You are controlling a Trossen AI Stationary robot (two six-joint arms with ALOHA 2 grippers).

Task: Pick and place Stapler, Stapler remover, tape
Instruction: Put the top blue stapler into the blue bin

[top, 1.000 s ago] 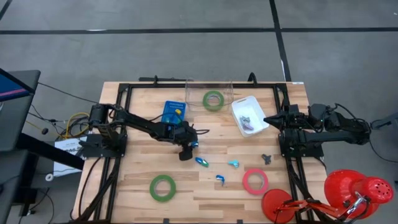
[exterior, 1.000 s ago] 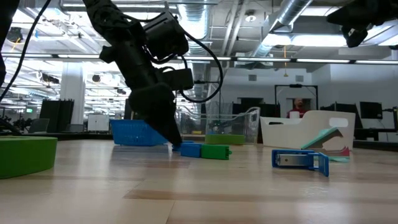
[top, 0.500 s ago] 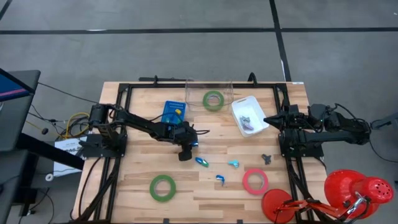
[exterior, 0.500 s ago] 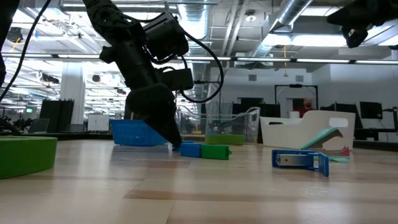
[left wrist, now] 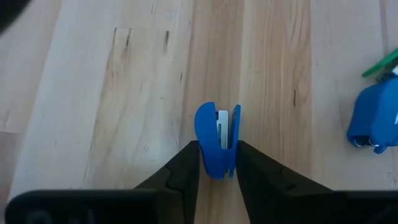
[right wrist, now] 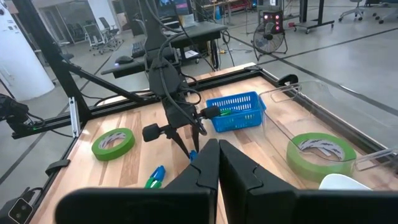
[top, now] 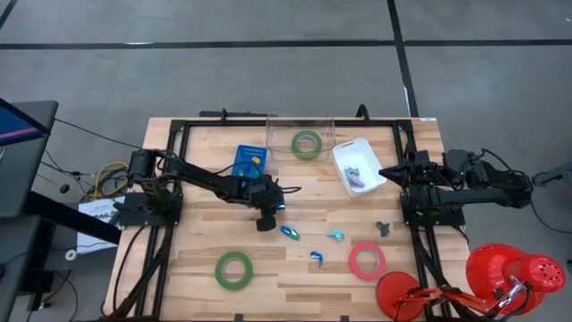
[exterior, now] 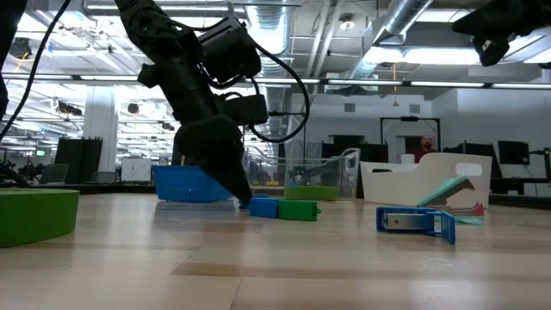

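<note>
A small blue stapler lies on the wooden table near its middle, with my left gripper shut on it. More small staplers lie nearby: blue-green, teal and blue. The dark stapler remover rests toward the right. One green tape roll and the pinkish-red one lie flat near the front. Another green roll sits in a clear box. My right gripper waits shut, raised at the table's right. My left gripper pinches the blue stapler's two long sides between its fingers, at the end nearest the arm. The fingers slant down from the table's left and lie along the stapler. The stapler's free end reaches out ahead of them, and it rests on the wood.
A blue basket stands just behind the left gripper. A white tray with small items sits at the back right. Bare wood lies between the staplers and the table's near edge. Black frame rails run along the table's sides.
</note>
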